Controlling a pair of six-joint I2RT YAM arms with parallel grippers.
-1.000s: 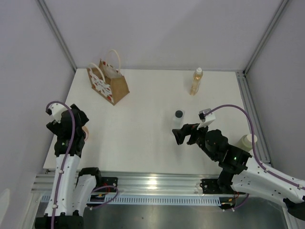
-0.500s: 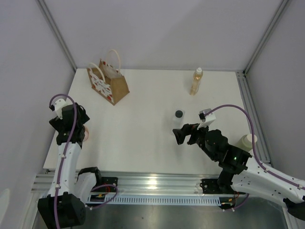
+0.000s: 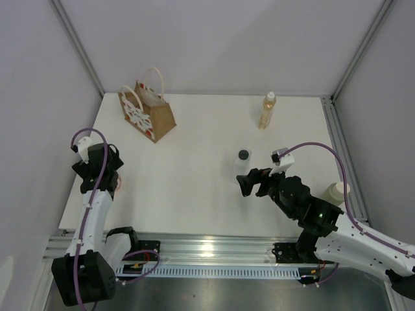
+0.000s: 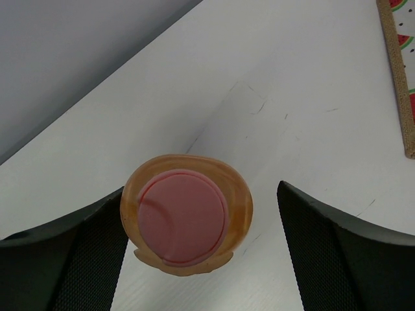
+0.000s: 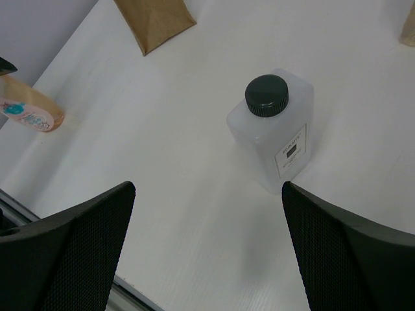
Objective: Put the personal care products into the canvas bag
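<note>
Over the last second the left arm has swung inward, so the left tool (image 4: 201, 194) now straddles the peach bottle (image 4: 185, 220). Its 2 fingers are spread and not yet closed (one sits very close to the bottle's side; contact unclear). The right tool (image 5: 207, 188) has stayed put, spread wide just short of the white bottle (image 5: 275, 133). The amber bottle (image 3: 266, 110) and the cream bottle (image 3: 336, 192) also stand outside the bag (image 3: 148, 111), which sits at the far left of the table (image 3: 194, 155). The first pickup looks imminent.
</note>
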